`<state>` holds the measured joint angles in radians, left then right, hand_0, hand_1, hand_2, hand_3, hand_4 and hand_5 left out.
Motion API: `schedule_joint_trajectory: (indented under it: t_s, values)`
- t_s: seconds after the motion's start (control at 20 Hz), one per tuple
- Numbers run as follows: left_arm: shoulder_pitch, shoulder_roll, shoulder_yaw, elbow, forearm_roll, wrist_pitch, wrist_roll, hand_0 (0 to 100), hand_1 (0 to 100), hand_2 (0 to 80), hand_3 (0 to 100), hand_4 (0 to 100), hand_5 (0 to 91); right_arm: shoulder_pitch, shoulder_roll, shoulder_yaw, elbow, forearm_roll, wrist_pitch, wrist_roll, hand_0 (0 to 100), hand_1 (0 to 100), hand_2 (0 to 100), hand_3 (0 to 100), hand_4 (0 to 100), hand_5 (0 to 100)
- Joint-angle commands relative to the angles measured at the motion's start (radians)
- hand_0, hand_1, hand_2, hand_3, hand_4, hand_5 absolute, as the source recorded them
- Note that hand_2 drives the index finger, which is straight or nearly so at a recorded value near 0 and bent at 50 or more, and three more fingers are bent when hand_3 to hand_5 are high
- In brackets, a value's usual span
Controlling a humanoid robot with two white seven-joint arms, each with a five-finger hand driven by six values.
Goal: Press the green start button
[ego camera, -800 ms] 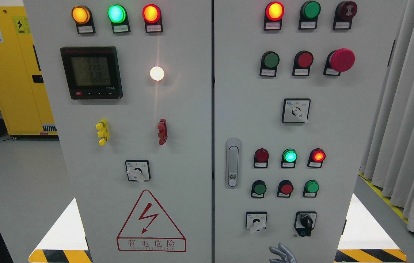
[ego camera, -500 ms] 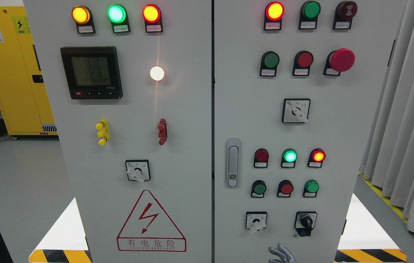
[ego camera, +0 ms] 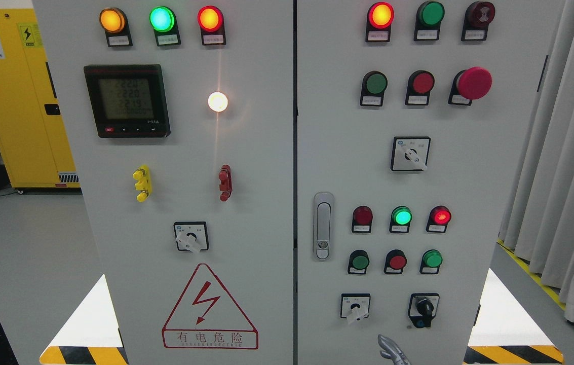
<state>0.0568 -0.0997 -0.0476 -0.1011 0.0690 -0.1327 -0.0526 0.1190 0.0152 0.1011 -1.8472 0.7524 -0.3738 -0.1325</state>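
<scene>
The grey cabinet's right door (ego camera: pixel 469 192) carries several green buttons. One dark green button (ego camera: pixel 376 83) sits in the upper row. Two more sit in the lower row, a dark one (ego camera: pixel 359 262) at its left and a brighter one (ego camera: pixel 432 259) at its right, with a red button (ego camera: pixel 397 262) between them. Just above that row a green lamp (ego camera: pixel 402 216) glows. Only the grey metal tip of my right hand (ego camera: pixel 393 351) shows, at the bottom edge, below the white rotary switch (ego camera: pixel 355 307). It touches no button. My left hand is out of sight.
A red mushroom stop button (ego camera: pixel 474 82) juts out at the upper right. A door latch (ego camera: pixel 322 225) sits left of the lower buttons and a black key switch (ego camera: pixel 423 309) right of the hand. Grey curtains (ego camera: pixel 560 167) hang to the right; a yellow cabinet (ego camera: pixel 13 101) stands far left.
The visible part of my right hand has become narrower and sits slightly further right. The lower right red lamp looks redder. The meter digits have changed.
</scene>
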Motion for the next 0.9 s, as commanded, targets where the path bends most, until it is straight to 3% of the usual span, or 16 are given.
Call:
schedule_joint_trajectory:
  t_s: [0.0, 0.15, 0.25, 0.35, 0.5, 0.7, 0.85]
  values:
    - [0.000, 0.000, 0.000, 0.000, 0.000, -0.001, 0.000, 12, 56, 0.0, 0, 0, 0.0, -0.054, 0.023, -0.126, -0.095, 0.413, 0.004, -0.015, 35, 86, 0, 1, 5, 9]
    - [0.000, 0.000, 0.000, 0.000, 0.000, -0.001, 0.000, 12, 56, 0.0, 0, 0, 0.0, -0.100, 0.022, -0.121, -0.109, 0.490, 0.009, -0.012, 38, 89, 0, 12, 17, 20]
    - [0.000, 0.000, 0.000, 0.000, 0.000, -0.001, 0.000, 12, 56, 0.0, 0, 0, 0.0, -0.134, 0.020, -0.118, -0.107, 0.539, 0.010, -0.012, 38, 90, 0, 35, 43, 41]
    - [0.001, 0.000, 0.000, 0.000, 0.000, -0.001, 0.000, 12, 56, 0.0, 0, 0, 0.0, -0.156, 0.020, -0.115, -0.099, 0.551, 0.010, -0.010, 38, 91, 0, 53, 61, 65]
    - [0.000, 0.000, 0.000, 0.000, 0.000, -0.001, 0.000, 12, 56, 0.0, 0, 0, 0.0, -0.189, 0.017, -0.113, -0.072, 0.558, 0.035, -0.012, 41, 93, 0, 72, 76, 77]
    - [0.000, 0.000, 0.000, 0.000, 0.000, -0.001, 0.000, 12, 56, 0.0, 0, 0, 0.0, -0.217, 0.012, -0.106, -0.032, 0.558, 0.058, -0.012, 37, 93, 0, 79, 87, 91]
    - [0.000, 0.000, 0.000, 0.000, 0.000, -0.001, 0.000, 12, 56, 0.0, 0, 0, 0.0, -0.239, 0.011, -0.063, -0.012, 0.559, 0.099, -0.012, 37, 93, 0, 81, 89, 97]
